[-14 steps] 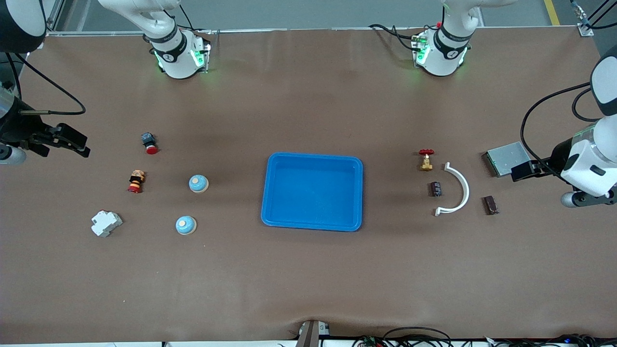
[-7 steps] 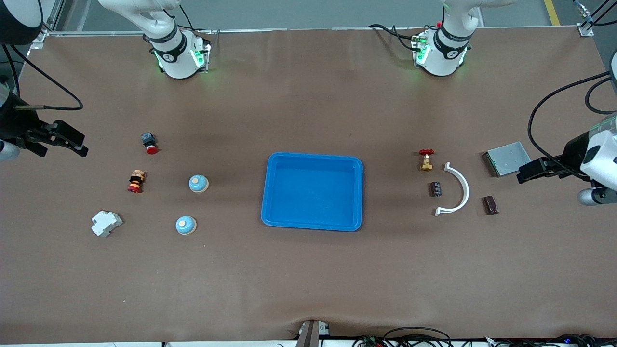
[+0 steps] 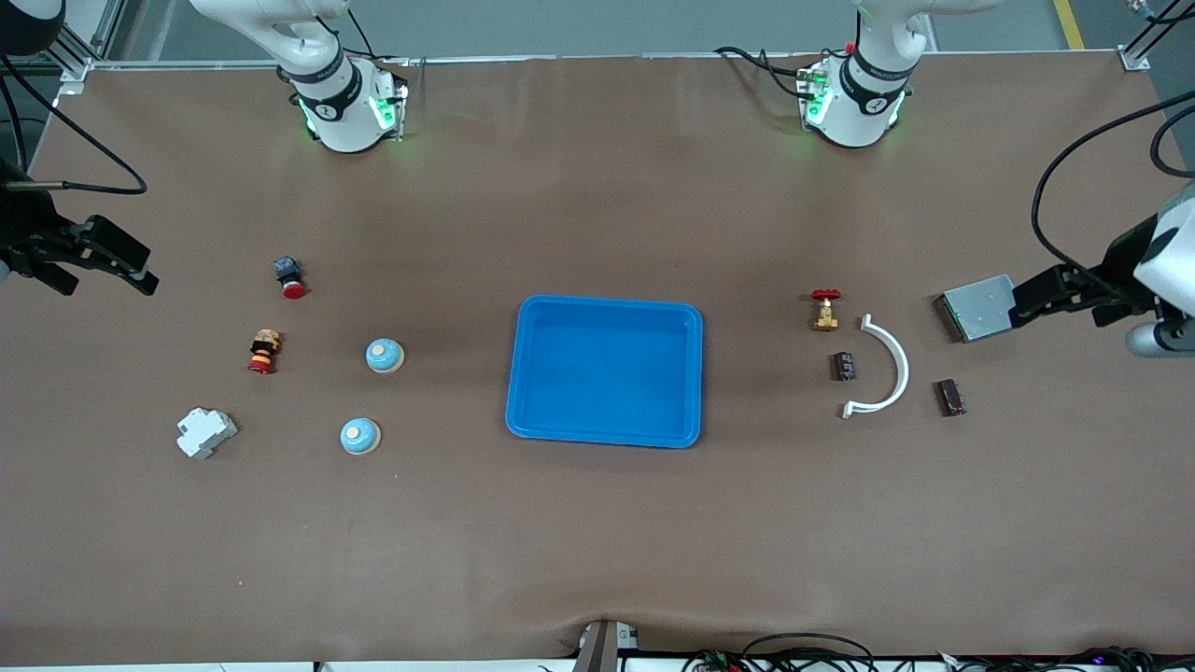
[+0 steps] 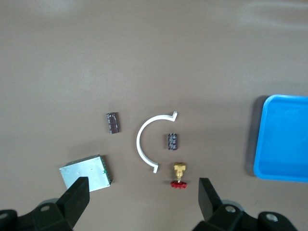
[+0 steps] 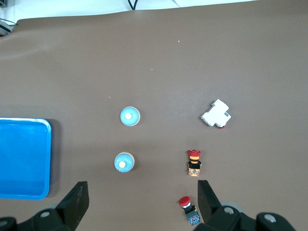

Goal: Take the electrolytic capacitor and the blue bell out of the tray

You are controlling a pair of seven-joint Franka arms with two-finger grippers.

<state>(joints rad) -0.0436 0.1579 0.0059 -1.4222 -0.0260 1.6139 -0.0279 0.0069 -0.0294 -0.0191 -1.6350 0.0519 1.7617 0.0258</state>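
Note:
The capacitor (image 3: 844,366) (image 4: 173,141), a small black cylinder, lies on the table inside the bend of a white arc, toward the left arm's end. Two blue dome bells (image 3: 385,356) (image 3: 359,436) sit toward the right arm's end; the right wrist view shows both (image 5: 124,162) (image 5: 129,116). A blue tray (image 3: 607,301) stands in the middle, nothing in it. My left gripper (image 3: 1027,303) (image 4: 143,192) hangs open over the edge of a silver box, holding nothing. My right gripper (image 3: 140,268) (image 5: 142,190) hangs open and holds nothing, above the table's end past the red buttons.
By the capacitor are a brass valve with a red handle (image 3: 825,309), the white arc (image 3: 887,367), a dark chip (image 3: 950,397) and the silver box (image 3: 976,307). Near the bells lie a red push button (image 3: 289,276), a striped button (image 3: 263,351) and a white breaker (image 3: 205,432).
Both grippers have drifted outward toward their table ends and a little toward the bases. Nothing on the table has moved.

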